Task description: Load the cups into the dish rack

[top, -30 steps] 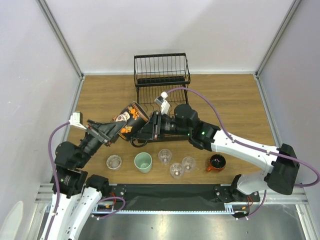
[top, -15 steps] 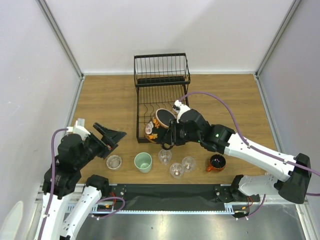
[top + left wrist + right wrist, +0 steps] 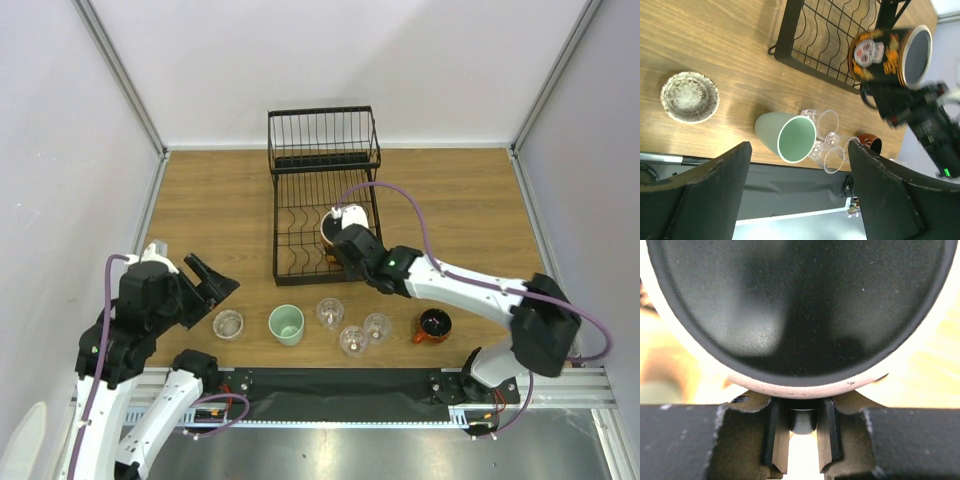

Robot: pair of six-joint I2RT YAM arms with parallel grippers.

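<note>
My right gripper [image 3: 343,243] is shut on the handle of the large black mug [image 3: 335,224] and holds it over the slotted tray of the black wire dish rack [image 3: 300,200]. In the right wrist view the mug's dark inside [image 3: 795,305] fills the frame and its handle [image 3: 802,420] sits between the fingers. My left gripper [image 3: 212,282] is open and empty at the left. On the table stand a speckled glass [image 3: 228,323], a mint-green cup [image 3: 286,324], three clear tumblers [image 3: 352,340] and a red mug [image 3: 434,325]. The left wrist view shows the mint cup [image 3: 790,137] and the black mug [image 3: 890,55].
The rack's raised wire basket [image 3: 322,135] stands at the far end by the back wall. Grey side walls with metal rails close in the table left and right. A black strip [image 3: 330,380] runs along the near edge by the arm bases.
The left gripper has let go of the black mug and drawn back to the left. The right gripper has carried the mug rightward, over the rack's tray.
</note>
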